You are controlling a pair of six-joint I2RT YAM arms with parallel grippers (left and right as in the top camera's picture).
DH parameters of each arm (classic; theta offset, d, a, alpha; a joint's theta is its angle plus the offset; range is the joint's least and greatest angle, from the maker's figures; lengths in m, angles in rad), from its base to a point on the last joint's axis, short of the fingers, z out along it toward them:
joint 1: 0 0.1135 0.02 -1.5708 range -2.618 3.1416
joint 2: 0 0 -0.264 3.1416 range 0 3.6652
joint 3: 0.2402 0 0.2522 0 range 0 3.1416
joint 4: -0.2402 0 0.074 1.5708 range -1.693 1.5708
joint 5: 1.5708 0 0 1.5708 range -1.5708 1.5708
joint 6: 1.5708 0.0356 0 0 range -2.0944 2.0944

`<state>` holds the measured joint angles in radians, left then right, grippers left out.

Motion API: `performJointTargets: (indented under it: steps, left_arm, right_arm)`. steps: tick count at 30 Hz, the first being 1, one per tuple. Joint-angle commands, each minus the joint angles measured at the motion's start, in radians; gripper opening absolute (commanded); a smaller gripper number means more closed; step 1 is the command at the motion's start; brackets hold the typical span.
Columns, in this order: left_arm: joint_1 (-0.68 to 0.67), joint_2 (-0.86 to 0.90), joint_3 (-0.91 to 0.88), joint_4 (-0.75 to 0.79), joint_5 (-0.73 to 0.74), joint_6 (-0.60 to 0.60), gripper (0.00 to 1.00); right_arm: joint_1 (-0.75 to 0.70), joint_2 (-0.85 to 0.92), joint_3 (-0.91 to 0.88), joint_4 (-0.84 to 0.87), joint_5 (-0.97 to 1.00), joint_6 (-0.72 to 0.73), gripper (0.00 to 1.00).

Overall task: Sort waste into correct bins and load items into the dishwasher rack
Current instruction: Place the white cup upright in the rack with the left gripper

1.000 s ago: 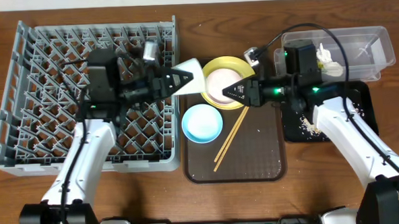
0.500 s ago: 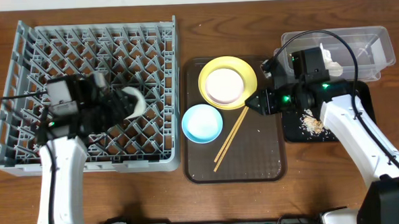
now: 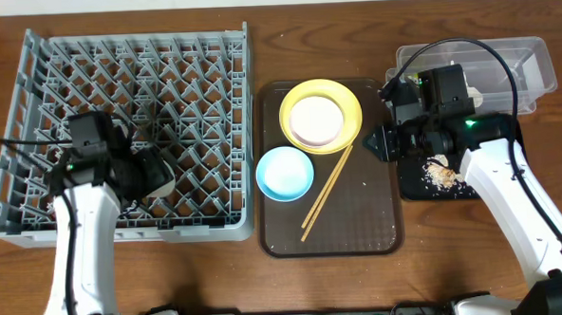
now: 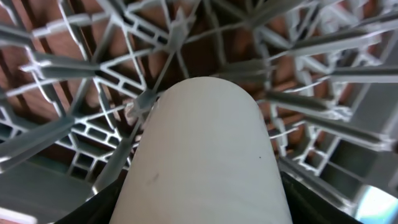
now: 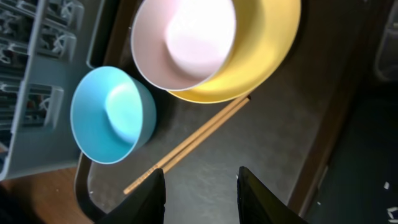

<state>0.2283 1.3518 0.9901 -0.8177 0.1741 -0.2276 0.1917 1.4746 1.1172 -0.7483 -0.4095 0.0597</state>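
My left gripper (image 3: 152, 178) is shut on a small white cup (image 4: 205, 155) and holds it low among the pegs of the grey dishwasher rack (image 3: 13, 122) at its front, a little right of the middle. My right gripper (image 3: 380, 142) is open and empty over the right side of the brown tray; the right wrist view shows its fingers (image 5: 202, 186) apart. On that tray are the yellow plate (image 3: 347, 99) with a white bowl (image 3: 315, 118) on it, the light-blue bowl (image 3: 284, 173) and the chopsticks (image 3: 325, 194). The green-and-yellow wrapper is not in view.
The brown serving tray (image 3: 360, 220) lies between the rack and the bins. The clear tub (image 3: 514, 57) stands at the back right. The black tray (image 3: 509, 162) in front of it holds beige crumbs (image 3: 441, 174). My right arm crosses over both bins.
My left arm carried the white cup from beside the yellow plate leftward across the rack and lowered it at the front, a little right of the rack's middle. My right gripper drew back to the right, away from the plate.
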Motion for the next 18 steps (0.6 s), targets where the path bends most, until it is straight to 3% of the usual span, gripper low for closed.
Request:
performJointTargets:
  steps: [1, 3, 8, 12, 18]
  left_arm:
    - [-0.001, 0.048, 0.022, -0.008, -0.021, 0.016, 0.06]
    - [-0.002, 0.075, 0.022, -0.007, -0.003, 0.017, 0.13]
    - [-0.003, 0.119, 0.022, -0.013, 0.025, 0.017, 0.54]
    - [-0.003, 0.111, 0.022, -0.014, 0.025, 0.017, 0.75]
    - [-0.003, 0.067, 0.022, -0.016, 0.024, 0.017, 0.87]
  right_arm:
    - [-0.007, -0.012, 0.020, -0.004, 0.021, -0.017, 0.36]
    - [-0.007, -0.012, 0.020, -0.004, 0.021, -0.017, 0.36]
    - [-0.007, -0.012, 0.020, -0.004, 0.021, -0.017, 0.40]
    - [-0.007, -0.012, 0.020, -0.005, 0.021, -0.017, 0.42]
    - [-0.007, -0.012, 0.020, -0.005, 0.021, -0.017, 0.47]
